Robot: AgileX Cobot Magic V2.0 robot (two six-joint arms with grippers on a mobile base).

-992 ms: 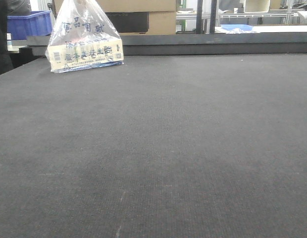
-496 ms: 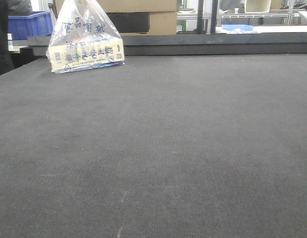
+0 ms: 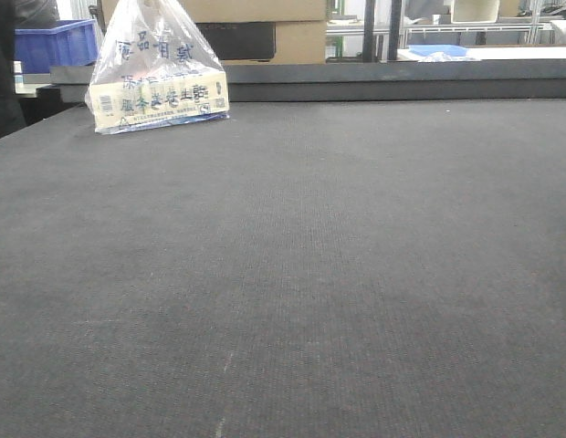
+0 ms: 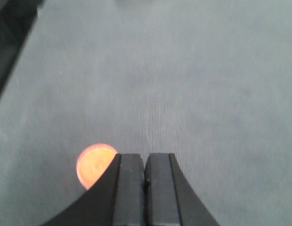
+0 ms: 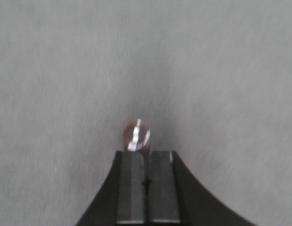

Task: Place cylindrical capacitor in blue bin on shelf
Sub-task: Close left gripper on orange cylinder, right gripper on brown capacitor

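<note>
The cylindrical capacitor (image 5: 135,134) shows end-on in the right wrist view, a small dark-red ring with silver marks on the grey mat. It sits right at the tips of my right gripper (image 5: 146,155), which is shut; whether they touch I cannot tell. My left gripper (image 4: 145,157) is shut with nothing between its fingers. A blue bin (image 3: 55,43) stands far back left beyond the table. The shelf (image 3: 466,29) shows as pale metal rails far back right, with a blue tray (image 3: 436,50) below them. Neither arm appears in the front view.
An orange round disc (image 4: 93,165) lies on the mat beside the left finger. A clear plastic bag with a printed box (image 3: 158,78) stands at the table's back left. Cardboard boxes (image 3: 265,27) and a dark raised edge (image 3: 356,82) close off the back.
The front view has shifted by a few pixels. Nothing on the table has visibly moved.
</note>
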